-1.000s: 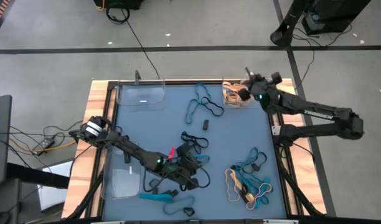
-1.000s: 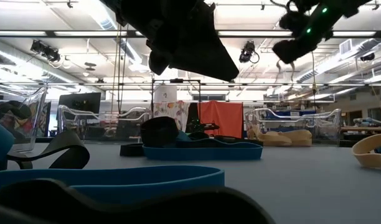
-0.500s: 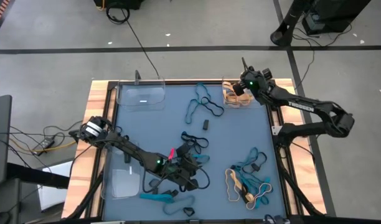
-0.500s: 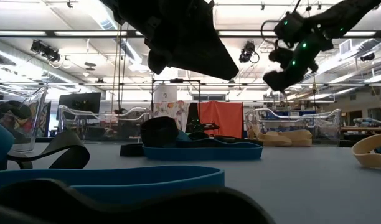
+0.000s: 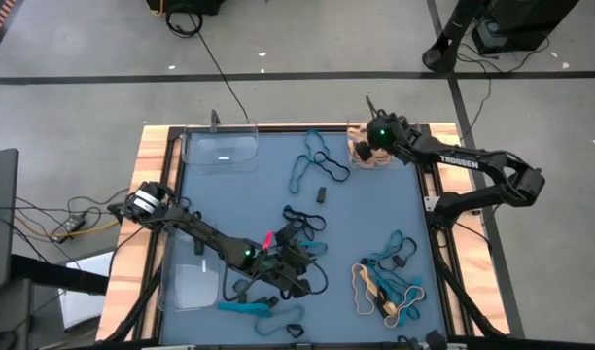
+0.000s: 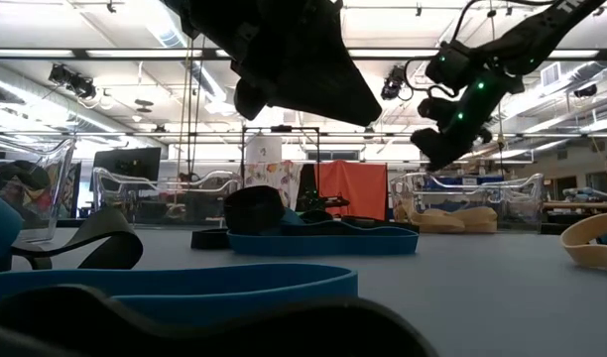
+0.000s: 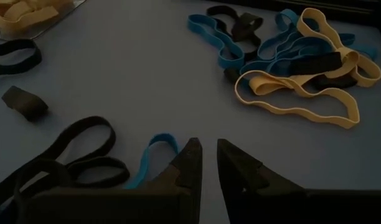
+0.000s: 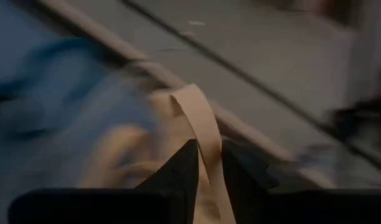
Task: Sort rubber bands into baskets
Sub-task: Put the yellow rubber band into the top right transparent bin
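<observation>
My right gripper (image 5: 360, 148) hangs over the far-right basket (image 5: 350, 134), which holds tan rubber bands (image 5: 367, 156); in the right wrist view a tan band (image 8: 197, 112) sticks up between its fingers. My left gripper (image 7: 206, 155) hovers just above the table's near middle, its fingers a narrow gap apart with nothing between them; a blue band (image 7: 154, 149) and black bands (image 7: 84, 155) lie beside it. A mixed pile of rubber bands (image 5: 387, 284) lies near right. Two more clear baskets stand far left (image 5: 220, 148) and near left (image 5: 193, 284). My right gripper is opening, with a tan band's strip (image 8: 210, 155) between its two fingers. The fingers slant down from the table's right side, over the basket. The band's folded end (image 8: 185, 98) stands up past the fingertips; its other end is hidden behind the fingers.
Blue and black bands (image 5: 315, 160) lie at the far middle, with a small black piece (image 5: 321, 194) nearer the centre. More bands (image 5: 268, 309) lie along the near edge. Wooden rails (image 5: 147, 194) frame the blue table top.
My right gripper has swung toward the table's left edge and come down, tipping its fingers downward, until it is over the far-right basket. The left arm has kept still.
</observation>
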